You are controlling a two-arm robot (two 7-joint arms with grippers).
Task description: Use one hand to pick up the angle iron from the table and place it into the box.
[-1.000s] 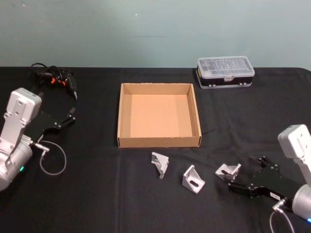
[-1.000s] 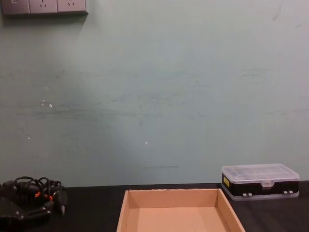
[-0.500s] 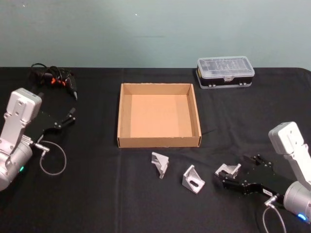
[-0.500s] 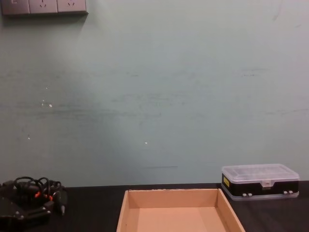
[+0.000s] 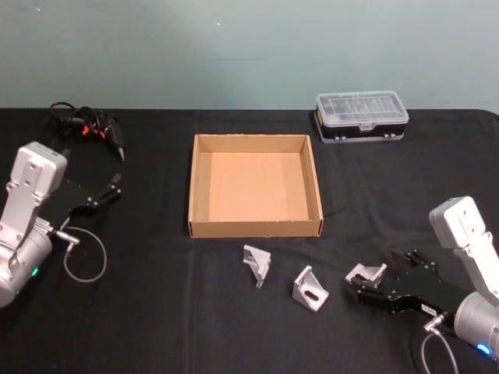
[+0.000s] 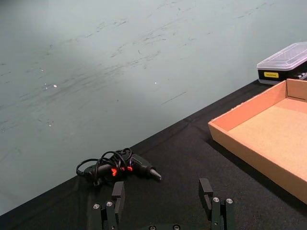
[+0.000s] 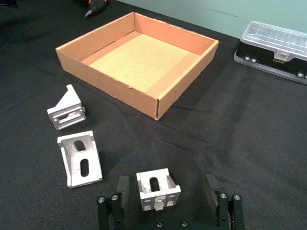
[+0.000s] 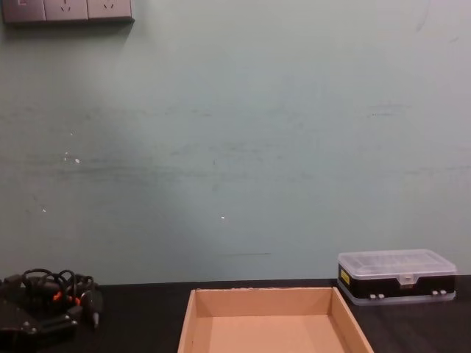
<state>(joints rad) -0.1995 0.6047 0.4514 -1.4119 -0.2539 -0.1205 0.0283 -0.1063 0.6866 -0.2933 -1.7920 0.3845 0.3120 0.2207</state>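
Three silver angle irons lie on the black table (image 5: 156, 312) in front of the box (image 5: 254, 227): left (image 5: 257, 263), middle (image 5: 310, 288) and right (image 5: 365, 275). My right gripper (image 5: 374, 274) is low over the table, open, with its fingers on either side of the right angle iron (image 7: 157, 190). In the right wrist view that gripper (image 7: 165, 189) has a gap between each finger and the part. The tan cardboard box (image 7: 108, 84) holds nothing. My left gripper (image 5: 97, 195) rests open at the table's left; it also appears in its own wrist view (image 6: 162, 191).
A black case with a clear lid (image 5: 361, 115) stands behind the box to the right. A black cable tangle with orange bits (image 5: 86, 128) lies at the back left. A thin looped wire (image 5: 84, 257) hangs beside the left arm.
My right gripper has slid left along the table and now straddles the right angle iron. The left arm and the parts have not moved.
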